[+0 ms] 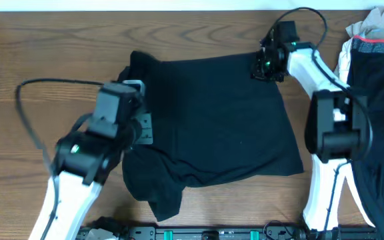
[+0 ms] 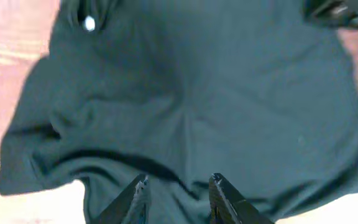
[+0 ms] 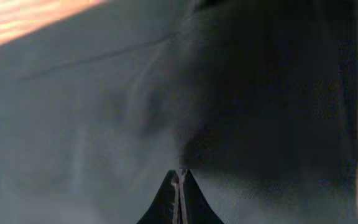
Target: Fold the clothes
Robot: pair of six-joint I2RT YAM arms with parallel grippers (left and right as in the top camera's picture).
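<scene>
Your right jaws clamp the T-shirt [image 1: 212, 120] toward the far edge of the bench [image 1: 32, 47], likely dragging it while your left jaws hover parted.

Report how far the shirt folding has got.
Done: the shirt lies spread mostly flat on the table, with its near left part bunched. In hand: the left fingers stand open over its left edge, and the right fingers are shut at the far right corner; whether they pinch cloth is unclear. Left: no clean fold shows, so all the folding down to a bundle.
</scene>
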